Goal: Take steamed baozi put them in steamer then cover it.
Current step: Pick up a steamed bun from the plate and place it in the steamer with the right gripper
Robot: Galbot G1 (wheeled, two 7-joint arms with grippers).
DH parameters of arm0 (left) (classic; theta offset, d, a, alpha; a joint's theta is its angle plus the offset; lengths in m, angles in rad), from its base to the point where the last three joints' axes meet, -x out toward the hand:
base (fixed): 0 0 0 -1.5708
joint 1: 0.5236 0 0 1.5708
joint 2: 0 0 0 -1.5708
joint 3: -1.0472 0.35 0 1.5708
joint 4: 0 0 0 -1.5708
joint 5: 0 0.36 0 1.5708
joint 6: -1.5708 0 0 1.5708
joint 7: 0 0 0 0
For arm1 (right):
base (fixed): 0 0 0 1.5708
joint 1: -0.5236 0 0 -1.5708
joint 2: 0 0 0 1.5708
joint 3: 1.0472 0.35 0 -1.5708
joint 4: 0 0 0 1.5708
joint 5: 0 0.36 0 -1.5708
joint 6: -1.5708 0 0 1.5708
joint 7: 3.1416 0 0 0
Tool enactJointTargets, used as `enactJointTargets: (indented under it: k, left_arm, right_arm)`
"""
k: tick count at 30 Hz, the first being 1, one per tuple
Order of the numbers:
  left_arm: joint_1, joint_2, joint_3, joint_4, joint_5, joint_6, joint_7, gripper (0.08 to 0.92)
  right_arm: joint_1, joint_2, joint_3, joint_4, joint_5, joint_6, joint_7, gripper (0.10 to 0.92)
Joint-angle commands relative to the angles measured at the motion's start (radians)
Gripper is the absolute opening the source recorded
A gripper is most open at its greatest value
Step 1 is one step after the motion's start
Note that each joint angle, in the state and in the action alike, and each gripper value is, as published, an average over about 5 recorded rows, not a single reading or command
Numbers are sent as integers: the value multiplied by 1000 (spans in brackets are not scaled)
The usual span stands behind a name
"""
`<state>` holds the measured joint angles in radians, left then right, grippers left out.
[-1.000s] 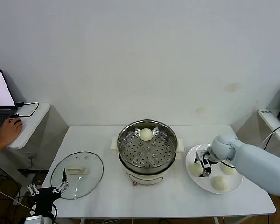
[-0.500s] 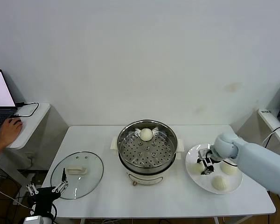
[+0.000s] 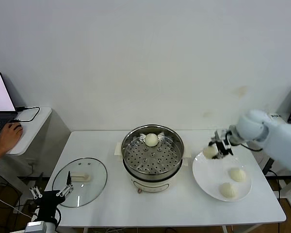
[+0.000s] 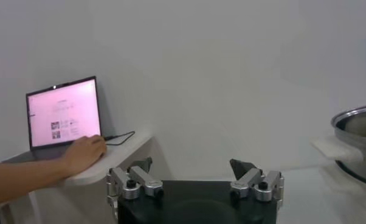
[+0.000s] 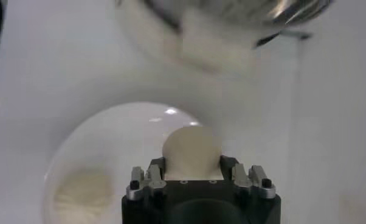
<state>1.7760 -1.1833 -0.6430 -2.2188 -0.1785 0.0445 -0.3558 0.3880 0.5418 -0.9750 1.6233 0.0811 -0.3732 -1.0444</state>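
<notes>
1. The right gripper holds one baozi clamped between its jaws, lifted clear above the inner edge of the plate
2. The steamer lies toward the robot's left of the held baozi, close by, with only its side handle and a strip of worktop between; the transfer is judged to be a short sideways carry over the rim
3. The right arm is the nearer one; the left gripper hangs off the worktop's front left edge, jaws apart, near the cover
4. The baozi is round, with no long axis, so grip angle matters little
5. In the right wrist view the baozi shows smooth and cream-white, filling the gap between the jaws
6. One baozi already sits at the back of the perforated tray; two more remain on the plate
7. The cover lies flat on the worktop, left of the steamer, handle up
</notes>
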Motion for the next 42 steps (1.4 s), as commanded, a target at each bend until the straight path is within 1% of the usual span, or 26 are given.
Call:
enactJointTargets:
  k: [1,3,6,12,18,23,30,42]
  left_arm:
    - [-15,11,-1,-6,-3,1,-1,823]
    - [-17,11,-3,-7,-4,1,-1,823]
    - [-22,2,-4,-7,-4,0,0,823]
    - [-23,-25,-2,-12,2,-1,1,823]
    - [-24,-32,-9,-7,4,-3,-1,823]
    - [-21,-41,-5,-4,7,-6,-1,823]
    - [-19,-37,-7,-2,6,-7,-3,823]
    - [-23,-27,-2,4,4,-8,-3,823]
  right_arm:
    - [356,141,-179,109,286,-165,82,573]
    - [322,215,-183,109,337,-205,125,576]
    - [243,325,-186,78,376,-252,187,582]
    - [110,509,-163,-63,363,-281,249,585]
    - [61,615,-162,-161,375,-319,271,585]
    - [28,666,-180,-207,355,-351,285,585]
    - [-10,702,-182,-269,331,-353,295,585]
    - [-38,720,-189,-294,308,-353,283,588]
